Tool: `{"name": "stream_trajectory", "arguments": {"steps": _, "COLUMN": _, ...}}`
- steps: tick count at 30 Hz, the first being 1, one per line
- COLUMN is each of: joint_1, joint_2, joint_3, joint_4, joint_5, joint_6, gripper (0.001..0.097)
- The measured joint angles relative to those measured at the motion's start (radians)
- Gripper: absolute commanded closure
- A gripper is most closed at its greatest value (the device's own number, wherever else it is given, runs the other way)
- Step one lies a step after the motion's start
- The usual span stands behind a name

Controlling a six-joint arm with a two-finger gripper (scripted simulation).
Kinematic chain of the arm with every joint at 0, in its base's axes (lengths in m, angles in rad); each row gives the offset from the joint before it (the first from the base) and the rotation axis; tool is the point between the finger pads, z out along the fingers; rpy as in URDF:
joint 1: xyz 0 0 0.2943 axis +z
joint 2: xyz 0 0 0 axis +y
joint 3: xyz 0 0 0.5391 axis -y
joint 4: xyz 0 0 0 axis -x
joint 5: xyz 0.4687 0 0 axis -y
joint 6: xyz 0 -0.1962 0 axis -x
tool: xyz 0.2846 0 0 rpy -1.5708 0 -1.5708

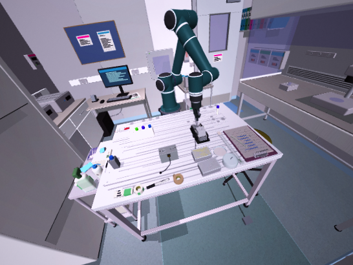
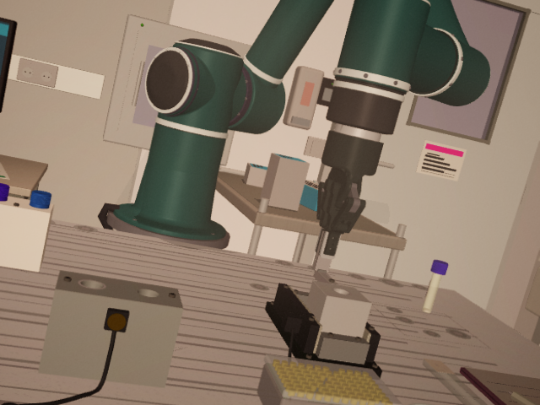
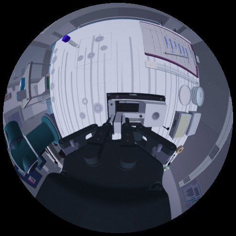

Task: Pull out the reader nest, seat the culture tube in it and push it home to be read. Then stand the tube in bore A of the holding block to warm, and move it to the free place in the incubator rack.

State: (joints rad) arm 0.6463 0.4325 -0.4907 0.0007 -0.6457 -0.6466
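My gripper [image 2: 326,256] [image 3: 117,126] [image 1: 196,118] points straight down at the far end of the reader and is closed on the nest's pull tab [image 3: 118,123] [image 2: 323,267]. The reader nest [image 2: 339,308] [image 3: 155,116] [image 1: 200,130] is a pale grey block with one round bore, sitting in a black frame [image 2: 296,325] near the table's middle. The culture tube [image 2: 435,285] [image 3: 69,41] [image 1: 217,108], cream with a blue cap, stands upright near the table's far right corner. The holding block [image 2: 109,325] [image 1: 168,153], grey with two top bores and a cable, stands to the left.
A clipboard [image 1: 250,143] [image 3: 170,47] lies along the right edge of the table. A yellow tip box [image 2: 327,383] [image 3: 182,125], a grey box [image 1: 209,166] and round dishes [image 3: 191,95] sit near the reader. A white stand with coloured caps [image 1: 139,129] is at the far left.
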Motion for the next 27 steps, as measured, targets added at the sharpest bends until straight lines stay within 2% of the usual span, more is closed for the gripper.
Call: {"name": "stream_trajectory", "arguments": {"steps": 27, "joint_1": 0.019, "joint_2": -0.020, "joint_3": -0.036, "joint_4": 0.000, "joint_5": 0.015, "joint_6": -0.019, "gripper": 0.0901}}
